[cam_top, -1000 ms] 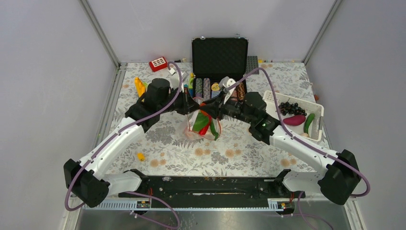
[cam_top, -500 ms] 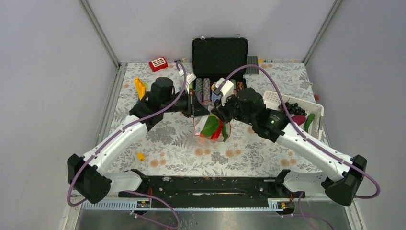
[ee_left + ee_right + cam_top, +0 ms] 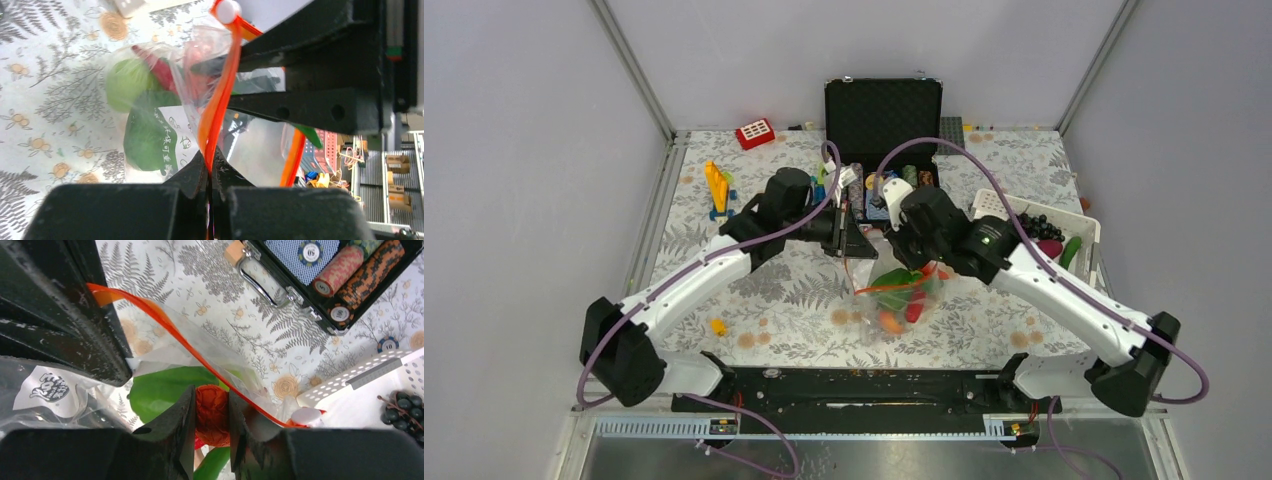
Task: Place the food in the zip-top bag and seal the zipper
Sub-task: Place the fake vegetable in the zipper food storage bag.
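My left claw [image 3: 210, 161] is pinched tight on the orange zipper [image 3: 220, 95]. My right claw [image 3: 211, 396] is narrow, clamped on the zip-top bag [image 3: 904, 290], with an orange-red piece of food [image 3: 212, 415] in the gap (squeezed or not, can't tell). The bag hangs between both claws over the floral table [image 3: 764, 290], holding green, red and orange pieces, mouth unsealed.

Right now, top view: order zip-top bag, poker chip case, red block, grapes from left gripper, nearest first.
1. zip-top bag, pinched in left gripper
2. poker chip case, just behind
3. red block, rear left
4. grapes, far right
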`<state>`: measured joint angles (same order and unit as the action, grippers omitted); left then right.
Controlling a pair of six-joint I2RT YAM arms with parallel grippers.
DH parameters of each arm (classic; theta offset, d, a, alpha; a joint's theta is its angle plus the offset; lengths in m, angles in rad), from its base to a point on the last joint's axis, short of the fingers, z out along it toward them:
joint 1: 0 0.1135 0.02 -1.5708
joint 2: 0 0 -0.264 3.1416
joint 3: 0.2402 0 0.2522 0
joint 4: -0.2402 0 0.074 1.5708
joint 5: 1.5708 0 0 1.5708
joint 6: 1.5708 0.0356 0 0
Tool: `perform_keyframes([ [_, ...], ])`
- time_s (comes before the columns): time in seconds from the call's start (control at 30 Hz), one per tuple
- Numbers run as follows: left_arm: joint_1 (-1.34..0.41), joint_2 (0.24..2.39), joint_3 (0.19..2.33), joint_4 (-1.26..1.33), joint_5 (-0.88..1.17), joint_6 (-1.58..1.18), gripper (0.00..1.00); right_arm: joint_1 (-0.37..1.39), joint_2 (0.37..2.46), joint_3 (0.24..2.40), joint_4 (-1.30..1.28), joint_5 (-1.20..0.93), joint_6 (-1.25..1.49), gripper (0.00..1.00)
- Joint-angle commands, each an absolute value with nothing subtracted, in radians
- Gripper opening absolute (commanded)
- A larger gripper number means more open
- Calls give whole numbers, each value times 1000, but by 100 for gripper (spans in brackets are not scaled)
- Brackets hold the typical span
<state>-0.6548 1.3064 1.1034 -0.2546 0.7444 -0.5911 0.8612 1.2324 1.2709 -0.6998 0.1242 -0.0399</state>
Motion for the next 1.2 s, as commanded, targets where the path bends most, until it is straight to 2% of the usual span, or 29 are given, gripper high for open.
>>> perform_keyframes([
  [0.0,-600,1358,1089,-202,762,-554,0,864,1333,1356,-821,208,-40,1],
  [0.2,-509,1394,1072,-202,760,-489,0,864,1460,1421,-802,164,-66,7],
  [0.4,-471,1426,1086,-214,774,-433,0,864,1577,1520,-756,165,-66,8],
  [0.8,-463,1437,1115,-233,811,-309,0,864,1554,1484,-543,215,-6,8],
  [1.03,-462,1457,1159,-250,817,-280,0,864,1588,1496,-611,239,-21,12],
  [1.1,-462,1463,1166,-251,827,-278,0,864,1598,1497,-621,250,-22,16],
  [1.17,-462,1465,1169,-251,827,-279,0,864,1601,1496,-621,250,-23,25],
])
